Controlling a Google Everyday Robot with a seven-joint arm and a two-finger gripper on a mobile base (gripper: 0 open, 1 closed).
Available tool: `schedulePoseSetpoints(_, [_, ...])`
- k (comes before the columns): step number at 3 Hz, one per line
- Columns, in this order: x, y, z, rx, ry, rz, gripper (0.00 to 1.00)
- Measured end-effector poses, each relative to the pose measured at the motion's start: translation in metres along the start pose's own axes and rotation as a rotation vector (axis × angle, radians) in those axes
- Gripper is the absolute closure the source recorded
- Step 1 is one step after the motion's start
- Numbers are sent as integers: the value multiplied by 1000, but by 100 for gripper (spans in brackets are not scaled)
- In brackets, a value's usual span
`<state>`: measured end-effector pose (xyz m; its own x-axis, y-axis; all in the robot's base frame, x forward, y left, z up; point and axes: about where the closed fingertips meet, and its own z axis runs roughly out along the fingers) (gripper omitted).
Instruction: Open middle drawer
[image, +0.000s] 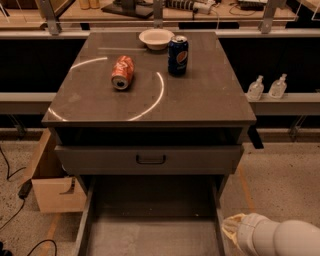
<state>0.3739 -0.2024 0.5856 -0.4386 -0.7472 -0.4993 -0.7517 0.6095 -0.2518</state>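
Note:
The dark grey cabinet (150, 100) has its upper drawer front (100, 160), with a black loop handle (151, 159), standing slightly out under the top. Below it the middle drawer (150, 230) is pulled far out toward the camera. Its deep grey tray looks empty, and its front and handle are cut off by the bottom edge. The lowest drawer is hidden. Only my white arm (285, 240), with a tan end (232, 227), shows at the bottom right beside the tray's right wall. My gripper is that tan end.
On the cabinet top lie an orange can on its side (122, 72), an upright blue can (177, 55) and a white bowl (156, 38). A cardboard box (50, 185) stands at the left. Two clear bottles (255, 88) sit on a ledge at the right.

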Motion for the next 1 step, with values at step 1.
schedulePoseSetpoints(1, [19,0,-23,39,40,15,82])
